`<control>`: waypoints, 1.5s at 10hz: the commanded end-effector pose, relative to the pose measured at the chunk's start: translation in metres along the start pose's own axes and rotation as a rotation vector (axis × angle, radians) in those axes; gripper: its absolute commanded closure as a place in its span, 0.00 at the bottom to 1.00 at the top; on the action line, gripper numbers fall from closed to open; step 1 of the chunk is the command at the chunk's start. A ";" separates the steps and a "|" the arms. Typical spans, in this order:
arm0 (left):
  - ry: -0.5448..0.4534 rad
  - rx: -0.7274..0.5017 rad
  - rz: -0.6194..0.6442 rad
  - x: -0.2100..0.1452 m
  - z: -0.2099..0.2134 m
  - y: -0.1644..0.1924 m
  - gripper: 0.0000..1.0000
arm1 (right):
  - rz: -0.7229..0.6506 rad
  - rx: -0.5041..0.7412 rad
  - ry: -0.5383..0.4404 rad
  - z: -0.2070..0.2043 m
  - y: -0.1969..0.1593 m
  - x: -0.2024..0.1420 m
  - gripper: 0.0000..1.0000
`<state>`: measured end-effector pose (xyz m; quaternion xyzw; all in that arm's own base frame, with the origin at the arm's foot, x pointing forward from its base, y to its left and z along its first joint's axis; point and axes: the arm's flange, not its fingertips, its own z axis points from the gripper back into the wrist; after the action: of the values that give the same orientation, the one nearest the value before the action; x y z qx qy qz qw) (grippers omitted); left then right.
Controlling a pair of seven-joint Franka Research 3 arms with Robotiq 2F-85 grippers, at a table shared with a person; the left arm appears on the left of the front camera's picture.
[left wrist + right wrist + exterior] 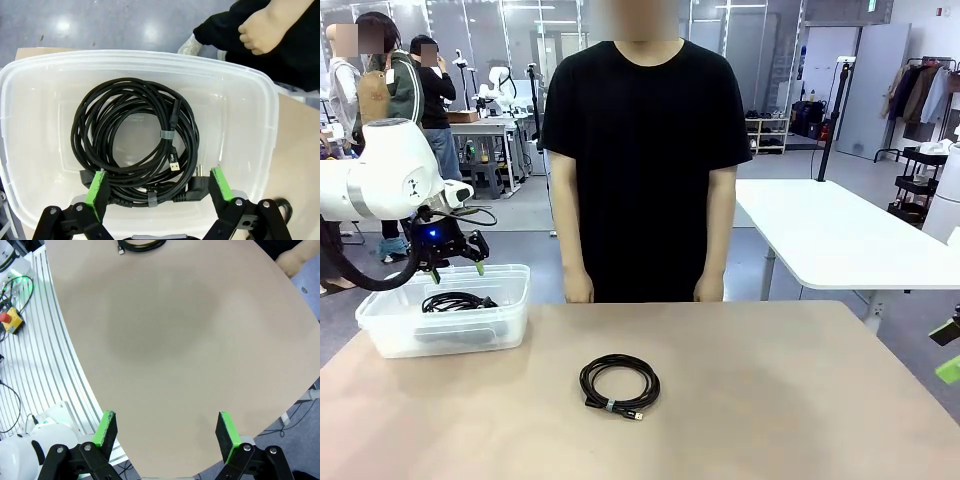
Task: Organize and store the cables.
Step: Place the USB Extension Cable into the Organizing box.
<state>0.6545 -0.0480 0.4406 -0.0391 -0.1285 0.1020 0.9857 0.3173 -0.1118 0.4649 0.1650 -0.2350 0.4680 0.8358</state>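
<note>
Coiled cable point(619, 386) flat mid-table, plug toward robot; left tool point(457, 268) agape above bin point(510, 300).

cables point(619, 386): black (grey band on each)
bin point(510, 283): clear
worktop point(770, 400): beige
pads point(97, 187): green
</note>
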 end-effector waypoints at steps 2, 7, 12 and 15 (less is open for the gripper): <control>0.005 -0.001 -0.009 0.004 0.000 -0.001 0.00 | -0.014 0.000 -0.002 0.000 0.000 0.002 0.00; -0.001 0.000 0.000 0.000 0.000 0.000 0.01 | -0.014 0.000 -0.002 0.000 0.000 0.002 0.00; -0.101 -0.158 -0.552 -0.120 0.117 -0.010 0.00 | -0.014 0.000 -0.002 0.000 0.000 0.002 0.00; -0.250 -0.227 -1.048 -0.233 0.146 -0.019 0.00 | -0.014 0.000 -0.002 0.000 0.000 0.002 0.00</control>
<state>0.4327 -0.1147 0.5365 -0.0311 -0.2161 -0.3424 0.9138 0.3174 -0.1116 0.4649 0.1648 -0.2348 0.4682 0.8358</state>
